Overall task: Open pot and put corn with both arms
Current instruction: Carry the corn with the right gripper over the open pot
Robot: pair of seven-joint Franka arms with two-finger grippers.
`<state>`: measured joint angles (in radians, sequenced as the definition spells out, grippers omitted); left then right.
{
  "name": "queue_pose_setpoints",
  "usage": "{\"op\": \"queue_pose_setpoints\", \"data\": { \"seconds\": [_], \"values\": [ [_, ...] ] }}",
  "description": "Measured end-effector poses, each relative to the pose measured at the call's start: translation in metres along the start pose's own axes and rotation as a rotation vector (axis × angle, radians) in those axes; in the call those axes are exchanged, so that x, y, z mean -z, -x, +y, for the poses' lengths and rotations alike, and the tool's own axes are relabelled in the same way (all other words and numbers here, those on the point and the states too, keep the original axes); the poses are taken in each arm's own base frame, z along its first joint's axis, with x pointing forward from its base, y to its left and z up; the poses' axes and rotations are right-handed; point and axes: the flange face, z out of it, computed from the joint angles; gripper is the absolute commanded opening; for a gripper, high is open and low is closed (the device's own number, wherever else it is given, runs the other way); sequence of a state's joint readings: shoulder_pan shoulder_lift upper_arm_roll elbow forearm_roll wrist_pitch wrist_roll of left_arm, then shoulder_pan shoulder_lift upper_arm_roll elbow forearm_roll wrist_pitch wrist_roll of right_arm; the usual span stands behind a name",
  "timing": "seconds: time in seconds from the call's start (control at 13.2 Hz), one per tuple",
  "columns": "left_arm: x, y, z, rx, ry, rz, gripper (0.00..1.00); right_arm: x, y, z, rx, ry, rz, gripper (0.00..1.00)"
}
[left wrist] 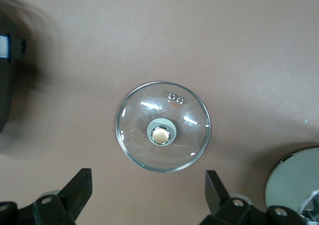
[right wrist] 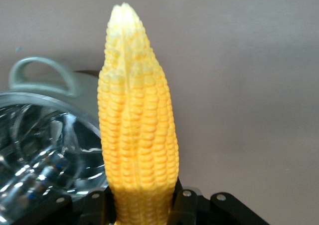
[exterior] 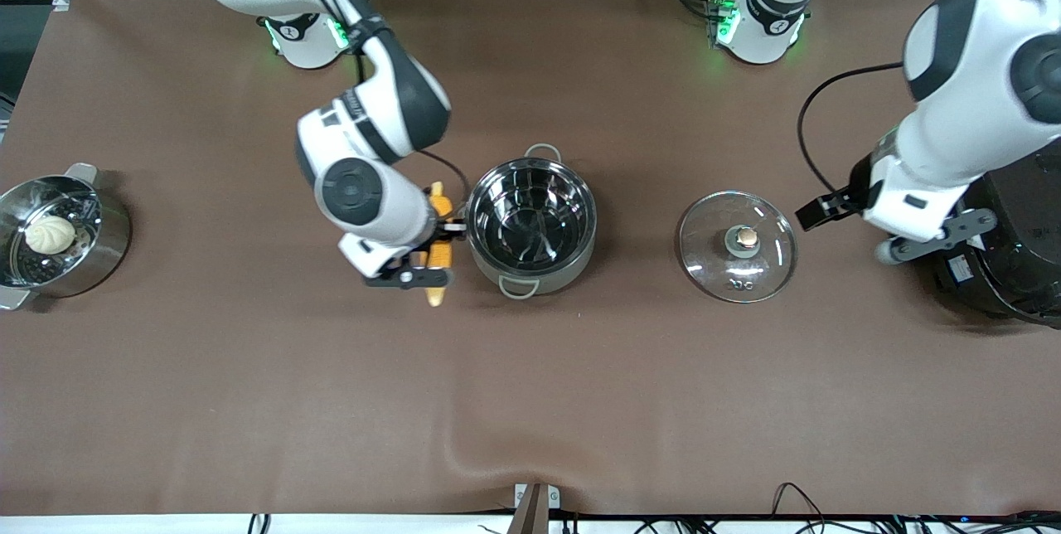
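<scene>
Ribbed yellow corn cob (exterior: 438,245) clamped in right gripper (exterior: 431,256) beside lidless shiny steel pot (exterior: 531,225) at mid-frame; left gripper (left wrist: 144,197) spread wide over round glass lid (exterior: 737,245).

no text, label, brand or number can be read anywhere. the glass lid (left wrist: 163,126) carries two tiny ring-shaped marks close to its rim, too small to make out as letters. the black rice cooker (exterior: 1007,256), at the left arm's end of the table from that lid, bears a small pale sticker on its side, and its print is illegible. each robot base (exterior: 758,20), farther from the front camera than the lid, shows glowing green lights, and any mark on it cannot be read.
</scene>
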<state>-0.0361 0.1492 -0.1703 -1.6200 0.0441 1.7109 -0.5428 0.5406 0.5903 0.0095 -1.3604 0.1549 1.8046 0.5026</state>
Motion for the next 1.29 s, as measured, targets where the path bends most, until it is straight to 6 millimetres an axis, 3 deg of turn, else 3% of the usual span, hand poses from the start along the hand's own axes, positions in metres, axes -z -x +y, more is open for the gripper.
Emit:
{"op": "queue_pose_setpoints", "data": {
  "seconds": [0.23, 0.53, 0.91, 1.29],
  "values": [
    [0.03, 0.002, -0.001, -0.001, 0.003, 0.005, 1.0, -0.002, 0.01, -0.039, 0.04, -0.001, 0.015, 0.0],
    [0.046, 0.004, -0.002, -0.003, 0.007, 0.012, 1.0, -0.001, 0.02, -0.069, 0.082, -0.009, 0.036, 0.0],
    [0.053, 0.003, -0.006, -0.006, 0.01, 0.018, 1.0, -0.036, 0.047, -0.11, 0.155, 0.039, 0.025, 0.0],
    [0.061, 0.012, 0.001, -0.026, 0.013, 0.025, 1.0, -0.05, 0.059, -0.124, 0.167, 0.071, 0.024, 0.0]
  ]
}}
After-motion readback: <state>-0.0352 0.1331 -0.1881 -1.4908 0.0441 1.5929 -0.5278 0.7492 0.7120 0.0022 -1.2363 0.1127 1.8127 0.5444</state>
